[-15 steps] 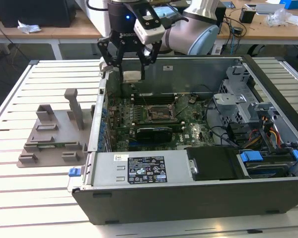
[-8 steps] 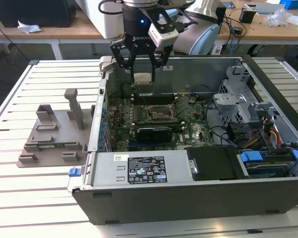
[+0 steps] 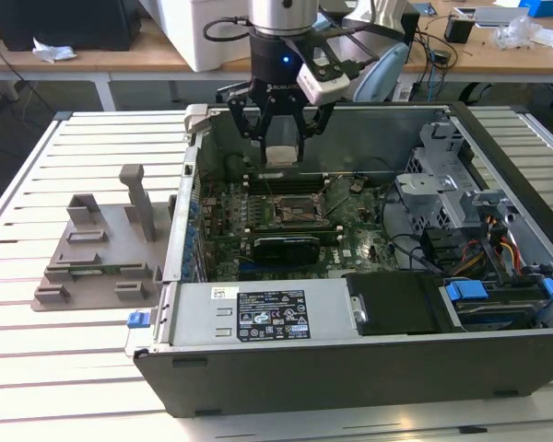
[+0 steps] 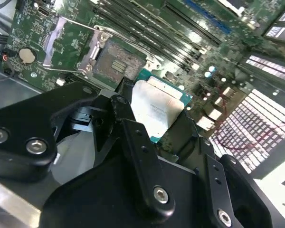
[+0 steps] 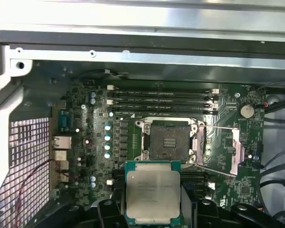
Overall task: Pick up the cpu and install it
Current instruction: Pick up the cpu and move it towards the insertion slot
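Finding 1, tool state: my gripper (image 3: 281, 145) is clamped on the cpu (image 5: 153, 192), pinching it by 2 opposite edges. In the first wrist view the black fingers (image 5: 108, 210) flank the chip on either side. Its silvery top faces both wrist cameras, with a thin green rim around it.

Finding 2, location of the cpu: it hangs in my grasp inside the open computer case (image 3: 350, 373), above the motherboard (image 3: 355, 230). In the exterior view it shows as a pale patch between the fingertips, raised clear of the board. In the second wrist view the cpu (image 4: 159, 111) sits just beside the socket (image 4: 116, 64), not over it.

Finding 3, socket condition: in the first wrist view the socket (image 5: 168, 140) is empty, with its dark contact field exposed. Its metal retention bracket (image 5: 230, 147) is swung open to 1 side.

Finding 4, adjacent parts: 4 memory slots (image 5: 161, 100) run along the socket on the side toward the case wall. A coin cell (image 5: 247, 110) sits near the open bracket.

Finding 5, surroundings: the case lies on its side on a white slatted table (image 3: 74, 368). A grey plastic tray (image 3: 101, 262) with upright posts rests on the table beside the case, at the exterior view's left.
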Controlling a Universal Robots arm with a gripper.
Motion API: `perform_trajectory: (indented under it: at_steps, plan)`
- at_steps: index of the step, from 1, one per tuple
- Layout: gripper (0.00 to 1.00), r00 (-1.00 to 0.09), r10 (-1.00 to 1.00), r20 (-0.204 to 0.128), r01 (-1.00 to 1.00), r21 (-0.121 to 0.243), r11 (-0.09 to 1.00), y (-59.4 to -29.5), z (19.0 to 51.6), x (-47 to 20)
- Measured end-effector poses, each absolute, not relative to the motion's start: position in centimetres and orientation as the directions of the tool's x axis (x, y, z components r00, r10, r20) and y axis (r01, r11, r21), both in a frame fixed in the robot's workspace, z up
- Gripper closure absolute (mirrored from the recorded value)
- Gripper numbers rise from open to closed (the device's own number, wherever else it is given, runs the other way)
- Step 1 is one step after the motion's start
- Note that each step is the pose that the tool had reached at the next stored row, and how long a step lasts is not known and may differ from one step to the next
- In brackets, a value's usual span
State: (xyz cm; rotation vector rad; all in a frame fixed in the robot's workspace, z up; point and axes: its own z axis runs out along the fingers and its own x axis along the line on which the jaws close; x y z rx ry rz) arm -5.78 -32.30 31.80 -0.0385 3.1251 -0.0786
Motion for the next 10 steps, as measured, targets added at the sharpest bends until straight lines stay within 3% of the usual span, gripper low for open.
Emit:
perform_trajectory:
  at_steps: [10]
  plan:
    - [0.45, -1.0, -0.025, -0.014, -0.024, -0.057, 0.998, -32.0, 28.7, -2.6]
